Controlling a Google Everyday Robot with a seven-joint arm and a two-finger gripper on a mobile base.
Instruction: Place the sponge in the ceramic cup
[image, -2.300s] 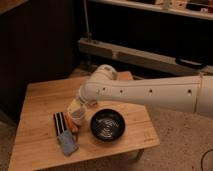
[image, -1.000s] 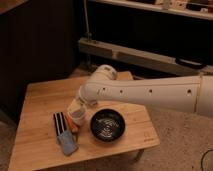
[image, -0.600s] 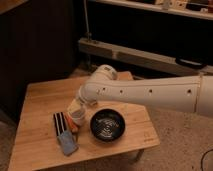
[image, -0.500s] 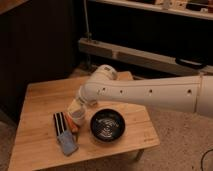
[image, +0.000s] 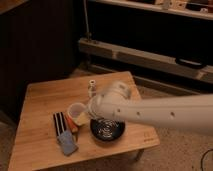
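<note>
Dim shelving backs a wooden table (image: 40, 95); on it the ceramic cup (image: 75, 109) stands upright just beside the black bowl (image: 106, 131); the sponge (image: 66, 144) lies flat near the front edge, at the near end of the striped mat (image: 60, 122), apart from the cup; the gripper (image: 83, 117) hangs well above cup and bowl, open or closed I cannot tell; picking up the sponge looks like the step in hand; that calls for reaching down to it, then lowering it squarely into the cup.
</note>
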